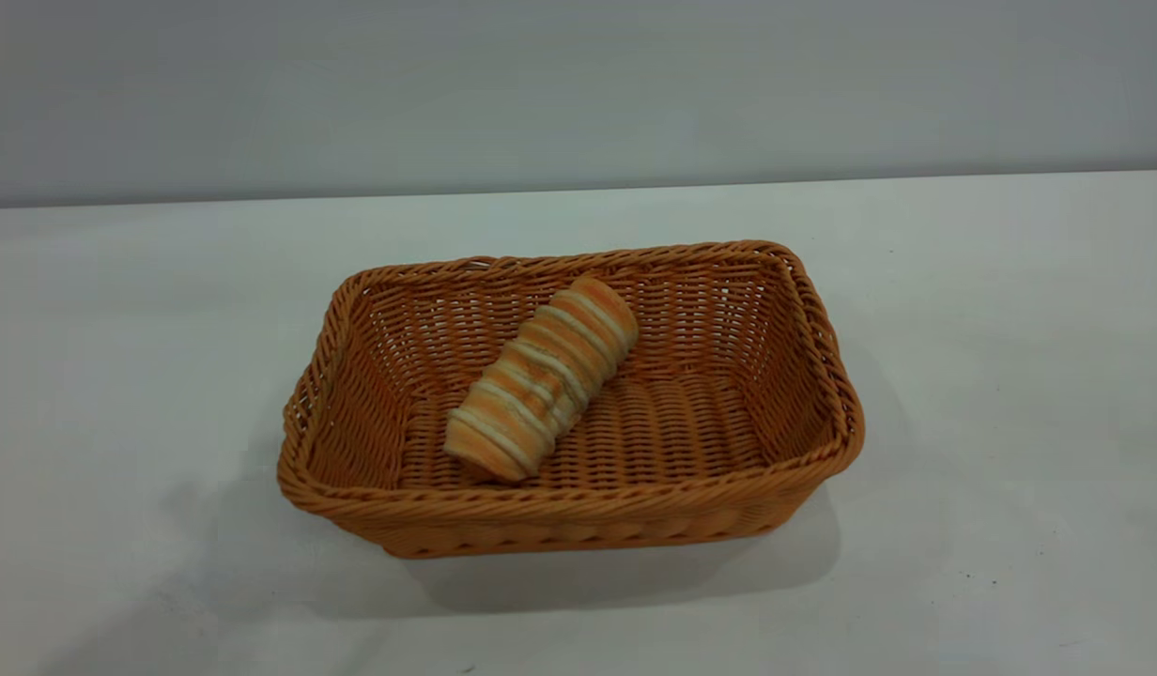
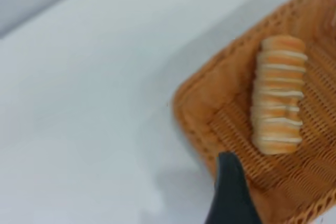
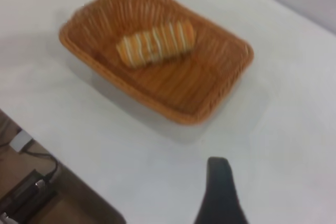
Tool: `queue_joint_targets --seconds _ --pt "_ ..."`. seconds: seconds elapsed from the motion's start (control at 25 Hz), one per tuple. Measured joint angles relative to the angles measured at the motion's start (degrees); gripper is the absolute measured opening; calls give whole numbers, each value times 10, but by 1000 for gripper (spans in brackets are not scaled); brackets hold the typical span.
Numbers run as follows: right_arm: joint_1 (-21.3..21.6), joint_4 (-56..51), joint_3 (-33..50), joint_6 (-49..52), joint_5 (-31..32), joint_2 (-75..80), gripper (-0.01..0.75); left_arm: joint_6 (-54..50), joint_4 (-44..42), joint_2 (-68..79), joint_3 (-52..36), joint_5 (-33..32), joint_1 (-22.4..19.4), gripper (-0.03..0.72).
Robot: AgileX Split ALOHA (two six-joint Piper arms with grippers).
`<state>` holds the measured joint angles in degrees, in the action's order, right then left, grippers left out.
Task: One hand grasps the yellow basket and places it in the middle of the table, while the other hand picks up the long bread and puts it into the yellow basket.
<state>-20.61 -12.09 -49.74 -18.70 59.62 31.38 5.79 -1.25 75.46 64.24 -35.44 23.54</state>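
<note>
Long bread (image 1: 541, 377) lies diagonal in yellow basket (image 1: 823, 338), mid worktop (image 1: 1010, 329). My claws' state: cannot tell. Risk: careless retreat snags rim, drags basket.

One dark fingertip (image 2: 229, 192) of the left gripper shows, likewise one fingertip (image 3: 220, 192) of the right gripper.

Exterior camera faces the yellow basket (image 1: 578, 512) obliquely from above; both wrist cameras share it, left nearer.
</note>
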Motion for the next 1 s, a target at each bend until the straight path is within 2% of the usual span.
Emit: queue_joint_targets --seconds 0.16,0.4,0.72,1.0 --pt "0 16 71 35 1 -85 535 0 -1 -102 -3 -57 -26 563" --pt "0 47 154 100 2 -205 535 0 -1 -224 -61 -116 -29 563" --pt "0 85 183 133 50 -262 535 0 -1 -362 -180 -174 -29 562" --pt "0 107 217 134 57 -263 535 0 3 -512 -267 -222 -29 562"
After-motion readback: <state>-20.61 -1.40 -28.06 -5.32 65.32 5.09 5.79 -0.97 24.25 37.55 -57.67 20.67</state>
